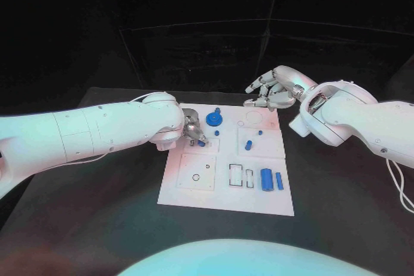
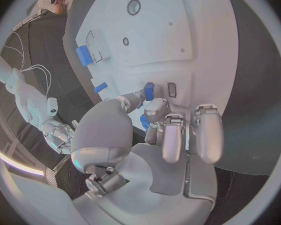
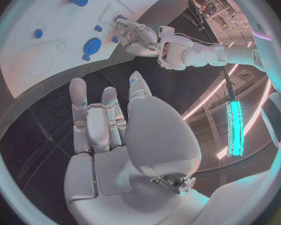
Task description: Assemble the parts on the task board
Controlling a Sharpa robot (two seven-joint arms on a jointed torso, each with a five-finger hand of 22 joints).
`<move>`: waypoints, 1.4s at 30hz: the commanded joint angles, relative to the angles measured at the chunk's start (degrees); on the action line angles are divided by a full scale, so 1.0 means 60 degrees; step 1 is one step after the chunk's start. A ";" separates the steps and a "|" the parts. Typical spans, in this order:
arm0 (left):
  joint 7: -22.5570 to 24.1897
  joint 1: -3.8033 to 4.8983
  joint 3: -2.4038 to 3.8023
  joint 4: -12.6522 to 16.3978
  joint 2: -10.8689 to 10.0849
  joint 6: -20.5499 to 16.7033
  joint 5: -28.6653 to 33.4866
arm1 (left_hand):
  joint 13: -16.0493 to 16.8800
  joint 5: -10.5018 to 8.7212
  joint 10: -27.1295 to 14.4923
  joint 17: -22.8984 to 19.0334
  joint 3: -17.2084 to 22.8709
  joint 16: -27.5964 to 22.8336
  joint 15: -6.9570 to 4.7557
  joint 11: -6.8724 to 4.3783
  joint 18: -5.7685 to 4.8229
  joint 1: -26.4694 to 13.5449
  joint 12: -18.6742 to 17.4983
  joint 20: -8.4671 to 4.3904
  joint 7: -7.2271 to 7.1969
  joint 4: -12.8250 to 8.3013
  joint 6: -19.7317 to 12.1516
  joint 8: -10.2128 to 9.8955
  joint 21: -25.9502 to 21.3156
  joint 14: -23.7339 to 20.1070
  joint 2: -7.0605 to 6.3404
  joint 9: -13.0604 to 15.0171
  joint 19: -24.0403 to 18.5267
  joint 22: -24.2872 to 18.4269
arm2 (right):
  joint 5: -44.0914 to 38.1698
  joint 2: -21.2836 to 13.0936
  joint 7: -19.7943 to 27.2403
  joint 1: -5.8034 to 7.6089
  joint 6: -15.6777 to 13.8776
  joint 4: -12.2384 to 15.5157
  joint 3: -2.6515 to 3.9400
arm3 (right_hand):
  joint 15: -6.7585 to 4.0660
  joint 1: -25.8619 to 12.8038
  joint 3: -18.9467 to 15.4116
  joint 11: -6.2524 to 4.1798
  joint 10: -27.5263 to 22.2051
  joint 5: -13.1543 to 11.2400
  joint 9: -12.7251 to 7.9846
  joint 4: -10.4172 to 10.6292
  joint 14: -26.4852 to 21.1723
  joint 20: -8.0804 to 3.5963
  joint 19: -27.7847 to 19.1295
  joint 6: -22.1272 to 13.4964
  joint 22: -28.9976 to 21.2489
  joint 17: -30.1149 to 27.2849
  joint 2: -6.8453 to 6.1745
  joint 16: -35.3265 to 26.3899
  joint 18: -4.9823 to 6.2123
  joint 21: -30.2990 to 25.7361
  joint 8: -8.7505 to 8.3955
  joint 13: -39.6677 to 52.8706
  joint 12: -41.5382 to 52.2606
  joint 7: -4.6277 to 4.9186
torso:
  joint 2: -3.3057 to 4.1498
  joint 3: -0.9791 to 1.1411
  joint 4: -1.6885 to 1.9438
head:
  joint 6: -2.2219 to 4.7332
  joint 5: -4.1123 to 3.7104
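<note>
The white task board (image 1: 197, 191) lies mid-table. My left hand (image 1: 191, 132) rests on its far left part. There thumb and a finger pinch a small blue peg (image 2: 148, 91) that stands upright on the board beside a small dark slot (image 2: 172, 89). In the head view this peg (image 1: 201, 143) is at the fingertips. A blue gear (image 1: 214, 117) sits just beyond that hand. My right hand (image 1: 271, 87) hovers over the board's far edge, fingers apart and holding nothing (image 3: 106, 120).
A blue cylinder (image 1: 267, 179) and a thin blue pin (image 1: 279, 181) lie near the board's right edge, beside rectangular slots (image 1: 236, 175). Small blue pieces (image 1: 248, 145) (image 1: 259, 132) sit mid-board. A square plate with holes (image 1: 197, 171) occupies the near left.
</note>
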 commanded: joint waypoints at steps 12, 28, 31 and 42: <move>0.0031 -0.0037 -0.0040 0.0069 -0.0051 0.0135 0.0069 | 0.0114 0.0026 0.0140 0.2516 0.0386 0.0029 -0.0065 -0.0048 -0.0164 0.0206 0.0164 -0.0042 -0.0071 -0.0309 0.0145 0.0196 0.0127 0.0992 0.0384 0.0130 0.0290 0.0766 | 0.0015 0.0012 0.0007 0.0019 0.0105 -0.0005 0.0006 | -0.0010 0.0089 -0.0055 -0.0024 -0.0063 0.0146 0.0006 0.0060 -0.0080 0.0004 -0.0073 -0.0108 -0.0005 -0.0004 0.0106 -0.0053 0.0114 -0.0049 0.0119 -0.0034 0.0084 -0.0017 | 0.0000 -0.0004 0.0008 | -0.0013 -0.0026; 0.0015 0.0051 -0.0037 -0.0029 -0.0022 0.0325 0.0069 | 0.0190 -0.0072 0.0260 0.2516 0.0249 0.0029 -0.0085 -0.0083 -0.0164 -0.0059 0.0265 -0.0055 -0.0121 -0.0119 0.0310 0.0254 0.0127 0.0992 0.0540 0.0243 0.0293 0.0781 | 0.0014 0.0046 0.0009 0.0018 0.0198 -0.0022 0.0006 | -0.0012 0.0127 -0.0068 -0.0026 -0.0069 0.0220 0.0005 0.0068 -0.0080 0.0003 -0.0066 -0.0124 -0.0010 -0.0009 0.0119 -0.0054 0.0115 -0.0058 0.0152 -0.0053 0.0105 -0.0019 | -0.0004 0.0000 0.0003 | -0.0040 -0.0082; 0.0007 0.0060 -0.0036 -0.0071 0.0012 0.0370 0.0069 | 0.0194 -0.0093 0.0280 0.2516 0.0154 0.0029 -0.0094 -0.0098 -0.0165 -0.0173 0.0274 -0.0064 -0.0133 -0.0012 0.0350 0.0257 0.0127 0.0992 0.0595 0.0268 0.0294 0.0786 | 0.0014 0.0049 0.0008 0.0018 0.0200 -0.0023 0.0006 | -0.0012 0.0127 -0.0068 -0.0026 -0.0069 0.0220 0.0005 0.0068 -0.0080 0.0003 -0.0066 -0.0124 -0.0010 -0.0009 0.0119 -0.0054 0.0115 -0.0058 0.0152 -0.0053 0.0105 -0.0019 | 0.0001 0.0003 0.0005 | -0.0039 -0.0076; -0.0027 0.0079 -0.0037 -0.0266 0.0206 0.0526 0.0090 | 0.0201 -0.0107 0.0300 0.2516 -0.0075 0.0029 -0.0123 -0.0122 -0.0162 -0.0367 0.0278 -0.0096 -0.0166 0.0195 0.0400 0.0248 0.0115 0.0992 0.0680 0.0309 0.0286 0.0780 | 0.0014 0.0059 0.0004 0.0018 0.0198 -0.0018 0.0006 | -0.0012 0.0127 -0.0068 -0.0026 -0.0069 0.0220 0.0005 0.0068 -0.0080 0.0003 -0.0066 -0.0124 -0.0010 -0.0009 0.0119 -0.0054 0.0115 -0.0058 0.0152 -0.0053 0.0105 -0.0019 | 0.0001 0.0003 -0.0006 | -0.0051 -0.0092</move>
